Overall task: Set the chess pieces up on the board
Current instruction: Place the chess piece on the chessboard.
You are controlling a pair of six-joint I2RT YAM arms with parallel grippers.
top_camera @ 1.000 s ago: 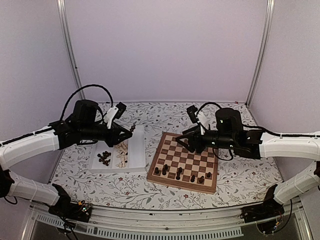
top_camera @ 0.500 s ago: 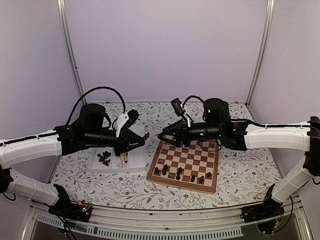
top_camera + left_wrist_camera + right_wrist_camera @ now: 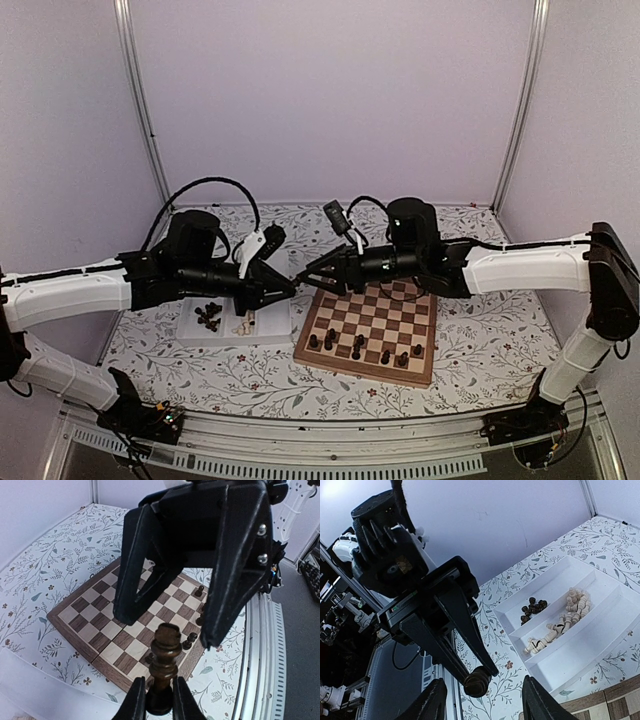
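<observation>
My left gripper point(image 3: 291, 290) is shut on the base of a dark brown chess piece point(image 3: 165, 660) and holds it in the air between the tray and the board's left edge. My right gripper point(image 3: 306, 281) is open and faces it. Its black fingers point(image 3: 235, 575) stand on either side of the piece's head without touching. In the right wrist view the piece's top point(image 3: 478, 681) sits just beyond the tips of the left fingers. The chessboard point(image 3: 372, 305) lies right of centre, with several dark pieces point(image 3: 356, 347) along its near rows.
A white three-compartment tray point(image 3: 277, 318) lies left of the board. It holds several dark pieces point(image 3: 209, 316) and several pale pieces point(image 3: 243, 318), which also show in the right wrist view point(image 3: 560, 622). Floral tablecloth all round; frame rails at the back.
My left gripper has carried the dark piece right, from over the tray towards the board. My right gripper has swung left off the board to meet it, open.
</observation>
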